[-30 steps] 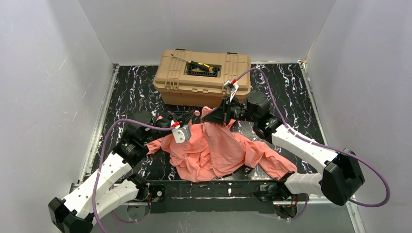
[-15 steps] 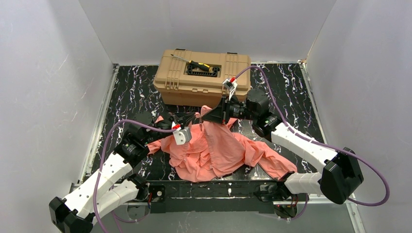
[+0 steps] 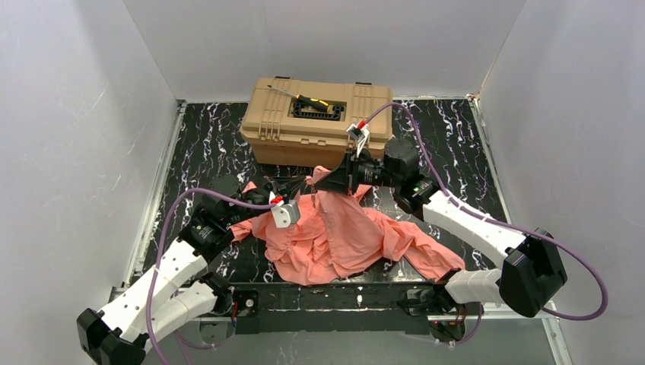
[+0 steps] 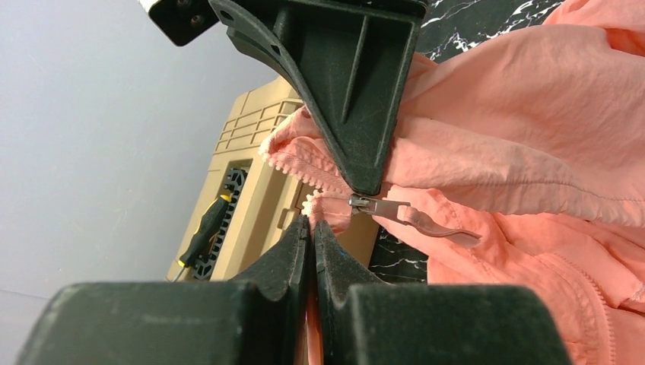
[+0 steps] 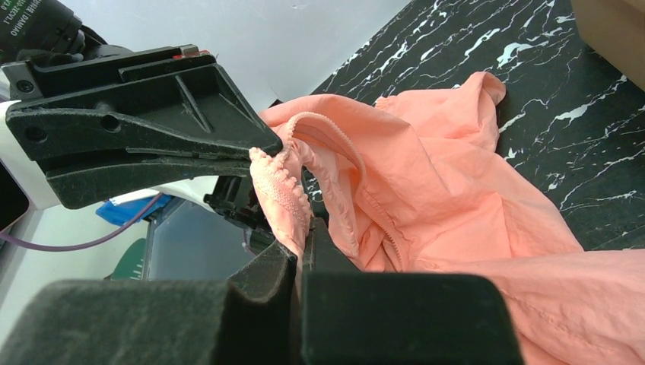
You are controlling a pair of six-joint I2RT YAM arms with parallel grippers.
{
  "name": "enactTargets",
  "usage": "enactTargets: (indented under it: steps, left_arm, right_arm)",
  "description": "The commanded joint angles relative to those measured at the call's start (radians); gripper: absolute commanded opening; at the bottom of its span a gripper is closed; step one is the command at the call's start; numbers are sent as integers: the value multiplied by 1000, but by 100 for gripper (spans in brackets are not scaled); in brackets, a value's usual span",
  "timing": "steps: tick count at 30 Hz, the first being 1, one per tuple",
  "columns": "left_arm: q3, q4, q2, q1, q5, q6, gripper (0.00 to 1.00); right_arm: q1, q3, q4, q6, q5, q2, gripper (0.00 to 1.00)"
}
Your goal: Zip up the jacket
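The salmon-pink jacket [image 3: 335,236] lies spread on the black marbled table, with its collar end lifted off the surface between both grippers. My left gripper [image 3: 303,186] is shut on one zipper edge of the jacket; pink fabric shows between its pads in the left wrist view [image 4: 311,223]. My right gripper [image 3: 319,184] is shut on the other toothed zipper edge [image 5: 278,186], pinched at its tips [image 5: 303,242]. The metal zipper slider [image 4: 366,204] with its pull tab [image 4: 430,222] hangs just beside the right gripper's finger [image 4: 357,91]. The two grippers nearly touch.
A tan toolbox [image 3: 316,122] stands just behind the grippers, with a black-and-yellow screwdriver [image 3: 316,103] on its lid; it also shows in the left wrist view [image 4: 251,194]. White walls enclose the table on three sides. The sleeves [image 3: 426,255] trail to the right and left.
The right gripper has drifted slightly left and back with the collar end of the jacket. The left gripper has stayed almost still. Both stay shut.
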Motion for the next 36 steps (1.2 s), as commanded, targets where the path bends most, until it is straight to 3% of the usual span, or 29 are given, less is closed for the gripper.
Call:
enactTargets:
  steps: [1,36]
  left_arm:
    - [-10,16,-9,2,22,15,0]
    - [-34,13,-26,1,46,65,0]
  right_arm:
    - [-3,59,33,5,-10,3,1]
    - [-35,71,-34,23,-91,-20,1]
